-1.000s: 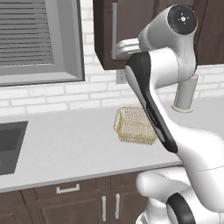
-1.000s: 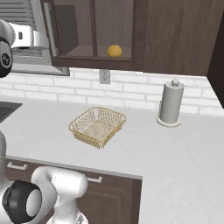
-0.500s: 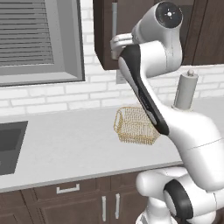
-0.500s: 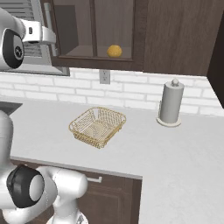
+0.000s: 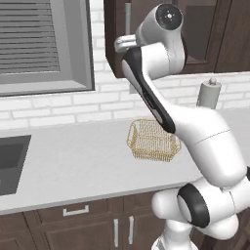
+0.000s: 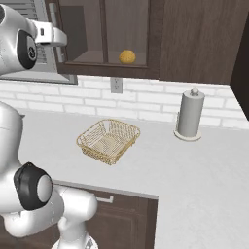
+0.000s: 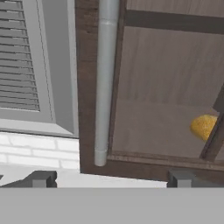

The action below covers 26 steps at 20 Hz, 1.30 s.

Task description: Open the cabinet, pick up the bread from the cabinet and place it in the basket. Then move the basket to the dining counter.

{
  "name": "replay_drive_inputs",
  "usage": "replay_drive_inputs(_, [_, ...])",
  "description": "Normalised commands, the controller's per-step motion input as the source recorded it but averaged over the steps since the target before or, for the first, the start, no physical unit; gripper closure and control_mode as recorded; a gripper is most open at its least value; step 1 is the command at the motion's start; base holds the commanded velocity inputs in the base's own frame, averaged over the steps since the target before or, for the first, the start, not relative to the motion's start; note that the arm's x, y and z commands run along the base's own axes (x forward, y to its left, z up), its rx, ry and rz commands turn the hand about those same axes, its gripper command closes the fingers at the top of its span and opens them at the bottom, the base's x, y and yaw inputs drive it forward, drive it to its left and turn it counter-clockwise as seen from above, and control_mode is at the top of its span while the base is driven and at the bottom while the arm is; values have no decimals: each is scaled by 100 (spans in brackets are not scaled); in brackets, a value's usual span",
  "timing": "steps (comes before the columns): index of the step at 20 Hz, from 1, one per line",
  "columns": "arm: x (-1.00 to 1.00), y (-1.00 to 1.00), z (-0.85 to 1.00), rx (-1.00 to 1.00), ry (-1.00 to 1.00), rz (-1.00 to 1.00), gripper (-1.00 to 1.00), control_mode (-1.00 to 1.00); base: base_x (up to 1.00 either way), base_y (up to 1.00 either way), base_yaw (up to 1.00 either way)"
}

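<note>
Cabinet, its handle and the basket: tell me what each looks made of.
The cabinet looks like dark brown wood with a matte, grained finish; its doors seem glass-panelled, since the bread shows through. The handle looks like brushed silver metal: a smooth, pale grey bar. The basket appears to be golden wire mesh, with open weave showing the counter beneath.

My cabinet [image 7: 170, 87] is dark brown wood with a silver bar handle [image 7: 105, 78]. The bread [image 7: 204, 127] is golden-orange. The basket [image 6: 108, 141] is golden-tan wire mesh on my pale grey worktop [image 6: 194, 165].
</note>
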Motion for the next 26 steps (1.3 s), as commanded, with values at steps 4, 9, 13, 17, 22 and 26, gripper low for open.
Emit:
replay_drive_inputs(4, [48,1,-10,0,0,0,-100,-100,0,0,0])
replay_drive_inputs(9, [45,11,-16,0,0,0,-100,-100,0,0,0])
replay_drive_inputs(13, [47,10,-7,0,0,0,-100,-100,0,0,0])
replay_drive_inputs(17, [47,9,-3,0,0,0,-100,-100,0,0,0])
replay_drive_inputs(22, [51,12,-6,0,0,0,-100,-100,0,0,0])
replay_drive_inputs(26, [50,11,-22,0,-1,0,100,-100,0,0,0])
